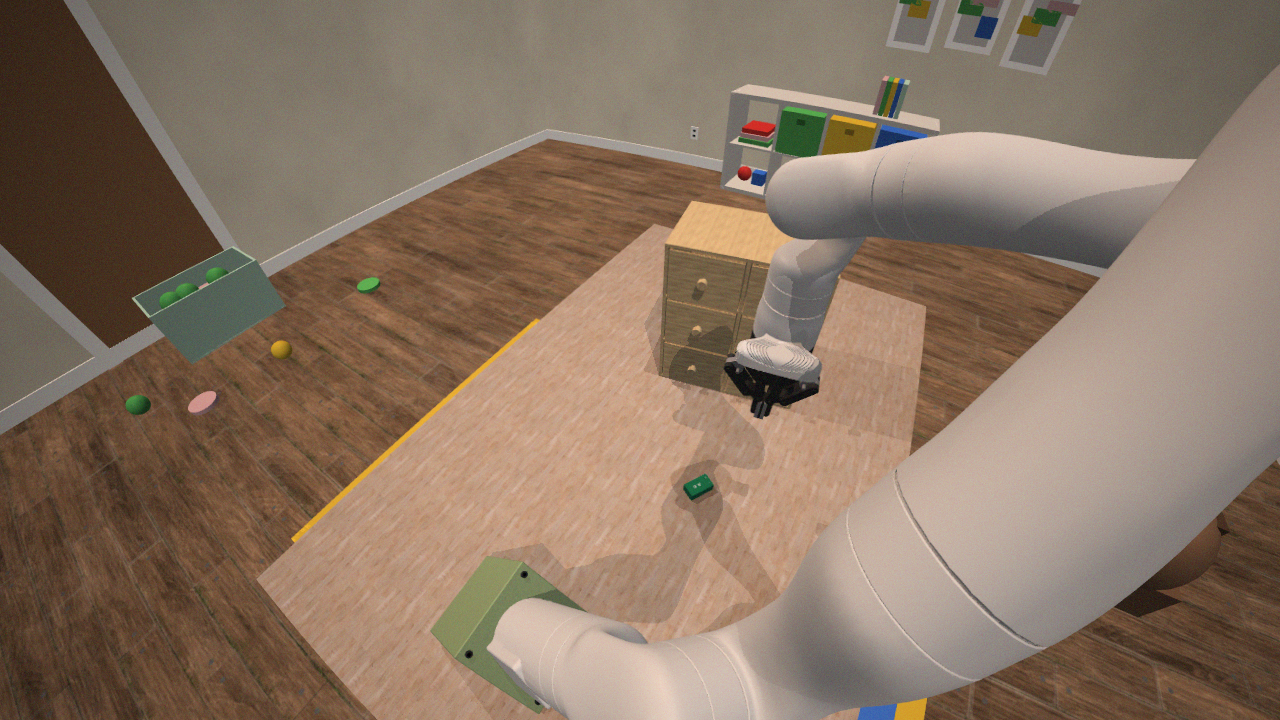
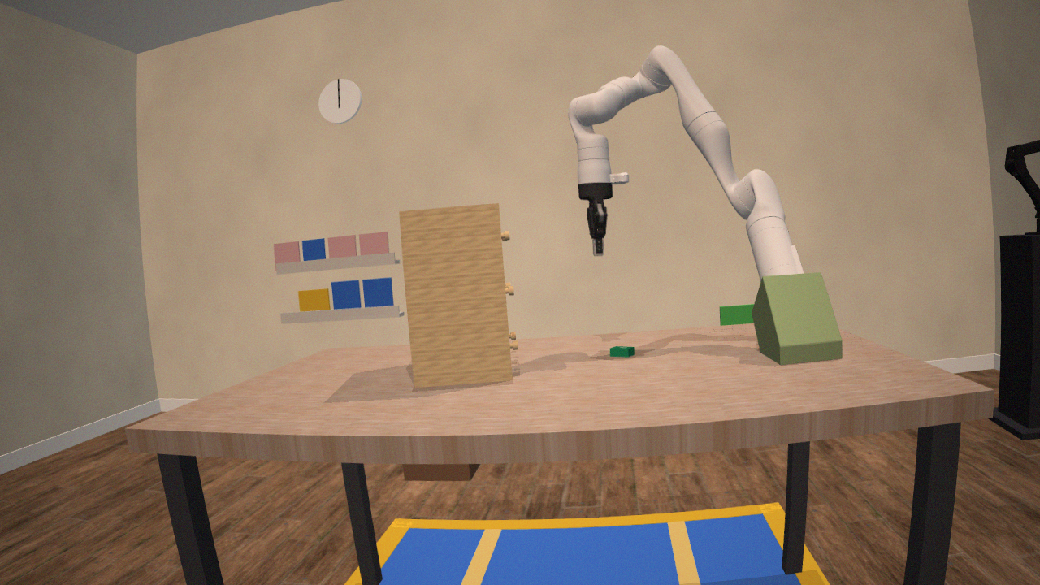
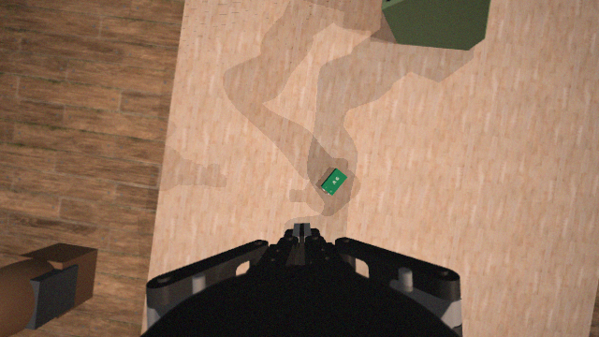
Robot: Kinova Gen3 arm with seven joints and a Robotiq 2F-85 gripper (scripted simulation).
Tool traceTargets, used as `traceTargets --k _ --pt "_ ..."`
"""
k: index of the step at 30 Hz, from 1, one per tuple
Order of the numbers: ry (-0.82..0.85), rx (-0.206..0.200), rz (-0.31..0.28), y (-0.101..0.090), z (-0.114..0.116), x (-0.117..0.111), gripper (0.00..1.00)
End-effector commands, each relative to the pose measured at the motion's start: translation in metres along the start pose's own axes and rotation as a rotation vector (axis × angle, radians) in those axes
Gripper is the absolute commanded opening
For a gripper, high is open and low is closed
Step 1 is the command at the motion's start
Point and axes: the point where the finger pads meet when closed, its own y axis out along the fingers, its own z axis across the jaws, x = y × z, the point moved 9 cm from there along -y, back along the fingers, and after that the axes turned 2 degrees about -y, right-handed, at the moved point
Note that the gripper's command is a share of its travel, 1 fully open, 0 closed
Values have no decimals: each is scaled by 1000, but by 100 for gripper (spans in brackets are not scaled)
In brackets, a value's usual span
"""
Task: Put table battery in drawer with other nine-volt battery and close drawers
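The green nine-volt battery (image 1: 698, 486) (image 2: 621, 351) (image 3: 334, 182) lies flat on the table, out in front of the chest and set diagonally in the wrist view. The wooden chest (image 1: 726, 232) (image 2: 457, 298) stands upright with its knobs facing the robot base's side. Its three left drawers look pushed in; the arm hides most of the right column. The contents of the drawers are hidden. My gripper (image 1: 760, 411) (image 2: 597, 249) (image 3: 302, 234) is shut and empty. It points down, high above the table, between the chest and the battery.
The table (image 1: 501, 483) (image 2: 654, 407) carries the green robot base block (image 1: 487, 600) (image 2: 798, 316) (image 3: 437, 25) at the end opposite the chest. The upper arm spans the right side in the top view. Shadows of the arm fall around the battery.
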Motion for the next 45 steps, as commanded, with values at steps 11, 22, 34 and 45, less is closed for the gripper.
traceTargets --k 11,22,34,45 --pt "-12 3 35 -7 1 0 0" --pt "-13 4 33 -7 1 1 0" --pt "-2 12 24 -8 32 6 0" --pt "-1 12 25 -8 107 16 0"
